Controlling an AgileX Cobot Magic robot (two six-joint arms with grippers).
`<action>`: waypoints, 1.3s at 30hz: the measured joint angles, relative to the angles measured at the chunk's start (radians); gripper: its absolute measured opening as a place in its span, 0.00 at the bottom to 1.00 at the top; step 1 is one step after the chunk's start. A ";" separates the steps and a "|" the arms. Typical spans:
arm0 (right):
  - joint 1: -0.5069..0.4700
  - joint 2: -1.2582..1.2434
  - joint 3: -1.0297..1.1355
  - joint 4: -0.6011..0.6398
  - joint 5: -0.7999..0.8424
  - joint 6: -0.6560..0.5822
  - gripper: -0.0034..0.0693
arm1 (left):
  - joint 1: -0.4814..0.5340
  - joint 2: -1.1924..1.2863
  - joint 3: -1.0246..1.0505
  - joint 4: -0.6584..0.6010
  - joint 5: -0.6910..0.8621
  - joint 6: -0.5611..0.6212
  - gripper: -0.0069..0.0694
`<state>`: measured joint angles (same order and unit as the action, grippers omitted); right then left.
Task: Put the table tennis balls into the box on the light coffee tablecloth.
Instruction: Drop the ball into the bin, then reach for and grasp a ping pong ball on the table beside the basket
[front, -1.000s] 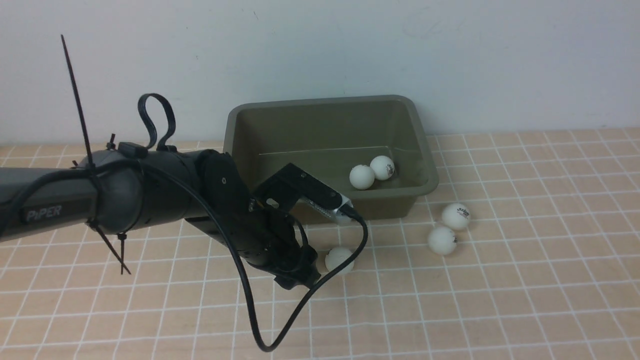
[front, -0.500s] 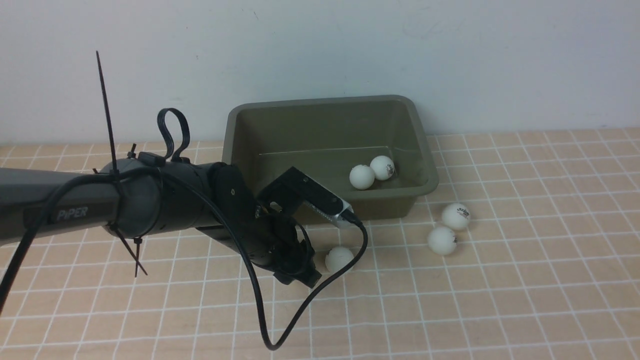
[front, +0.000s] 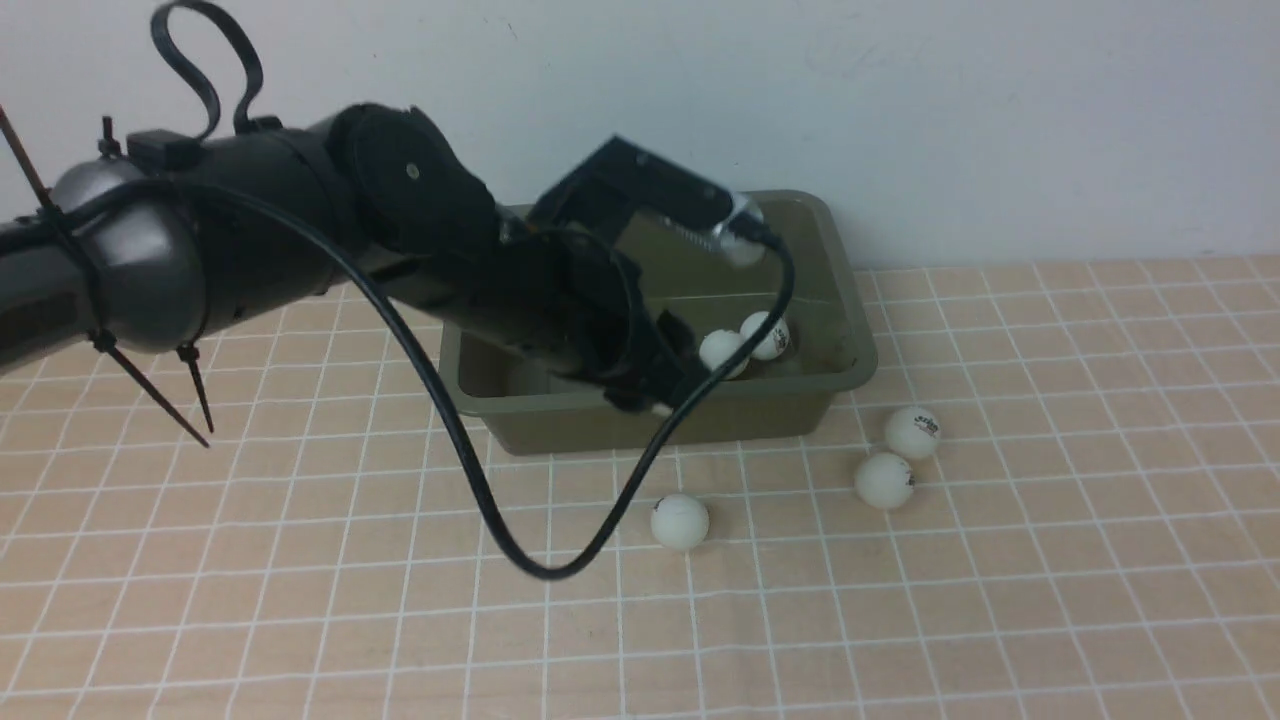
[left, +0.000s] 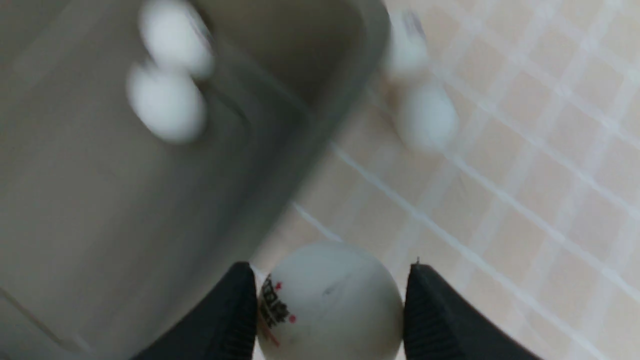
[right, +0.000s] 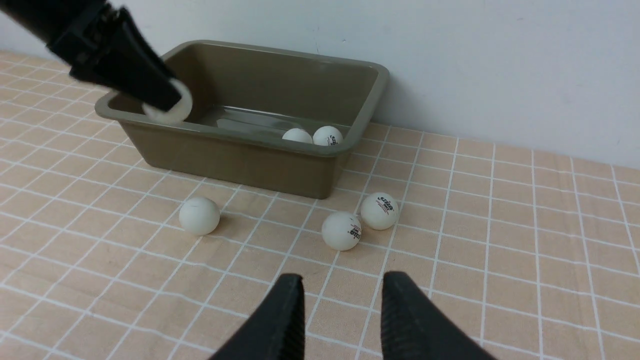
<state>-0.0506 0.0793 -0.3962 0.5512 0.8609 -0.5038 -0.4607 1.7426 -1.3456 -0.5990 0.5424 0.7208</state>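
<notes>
Left gripper (left: 330, 272) clamps one table tennis ball (left: 327, 310) at the box (front: 840, 300) near rim, 6 o'clock in the front view. Right gripper (right: 341, 300) stands open and empty. Risk: releasing here lets the rim deflect the ball onto the tablecloth (front: 1000, 600), among three loose balls (front: 885, 480) at 4 to 6 o'clock.

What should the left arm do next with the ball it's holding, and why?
Probably shift the left gripper slightly further over the box, then open. It grips a table tennis ball that hangs about above the box's near rim, so releasing now might bounce it onto the tablecloth.
</notes>
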 joint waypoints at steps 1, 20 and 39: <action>0.000 0.000 0.000 0.000 0.000 0.000 0.34 | 0.006 0.010 -0.012 0.001 -0.050 0.019 0.49; 0.000 0.000 0.000 0.001 0.000 0.003 0.34 | 0.145 0.215 -0.364 0.030 0.221 -0.121 0.66; 0.000 0.000 0.000 0.002 -0.001 0.005 0.34 | -0.001 0.061 -0.106 0.080 0.679 -0.439 0.20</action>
<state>-0.0506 0.0793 -0.3962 0.5531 0.8600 -0.4984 -0.4617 1.8037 -1.4512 -0.5186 1.2213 0.2819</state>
